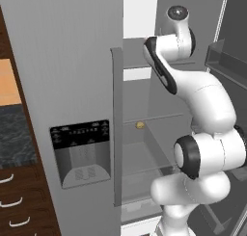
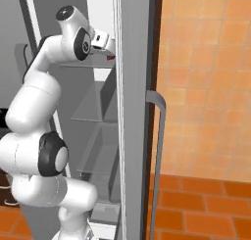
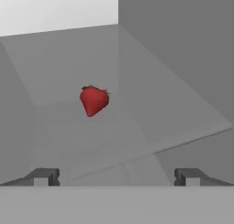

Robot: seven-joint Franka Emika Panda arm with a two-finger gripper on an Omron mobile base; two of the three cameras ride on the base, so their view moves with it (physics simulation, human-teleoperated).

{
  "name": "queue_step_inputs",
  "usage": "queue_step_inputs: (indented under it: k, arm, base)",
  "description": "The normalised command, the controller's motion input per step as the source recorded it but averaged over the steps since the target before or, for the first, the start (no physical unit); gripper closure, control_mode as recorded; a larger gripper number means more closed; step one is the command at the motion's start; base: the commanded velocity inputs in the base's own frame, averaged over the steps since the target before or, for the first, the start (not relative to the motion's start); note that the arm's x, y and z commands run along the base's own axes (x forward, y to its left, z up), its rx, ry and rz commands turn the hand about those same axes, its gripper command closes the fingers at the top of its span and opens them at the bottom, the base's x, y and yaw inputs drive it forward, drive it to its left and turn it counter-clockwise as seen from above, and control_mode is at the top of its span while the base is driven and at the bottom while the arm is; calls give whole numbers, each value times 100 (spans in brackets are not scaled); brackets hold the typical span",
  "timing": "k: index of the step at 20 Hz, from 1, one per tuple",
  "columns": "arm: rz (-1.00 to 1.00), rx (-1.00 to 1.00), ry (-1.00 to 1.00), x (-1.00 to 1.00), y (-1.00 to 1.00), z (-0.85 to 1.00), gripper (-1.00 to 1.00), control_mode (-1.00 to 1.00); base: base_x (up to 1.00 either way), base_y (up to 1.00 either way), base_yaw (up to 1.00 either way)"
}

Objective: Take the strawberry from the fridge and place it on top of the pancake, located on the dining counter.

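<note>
The strawberry, small and dark red, lies on a glass shelf inside the fridge, a short way ahead of my gripper and a little left of its middle line. My gripper is open, its two dark fingertips wide apart with nothing between them. In the right base view my hand reaches into the upper fridge compartment, with a red speck of the strawberry just beyond it. The pancake and the dining counter are out of view.
The fridge's left door with the black dispenser panel is shut; the right door stands open beside my arm. A small yellowish lump sits on a lower shelf. Dark wood drawers stand at the left.
</note>
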Motion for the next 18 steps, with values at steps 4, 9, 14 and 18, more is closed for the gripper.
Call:
queue_step_inputs:
  k: [4, 9, 14, 18]
  arm:
    - [0, 0, 0, 62, 0, -29, -100, -100]
    - [4, 0, 5, 76, 0, -5, -100, -100]
    - [4, 0, 2, 40, 0, -12, -100, -100]
    - [1, 0, 0, 42, 0, -16, -100, -100]
  base:
    - [0, 0, 0]
    - [0, 0, 0]
    - [0, 0, 0]
    - [0, 0, 0]
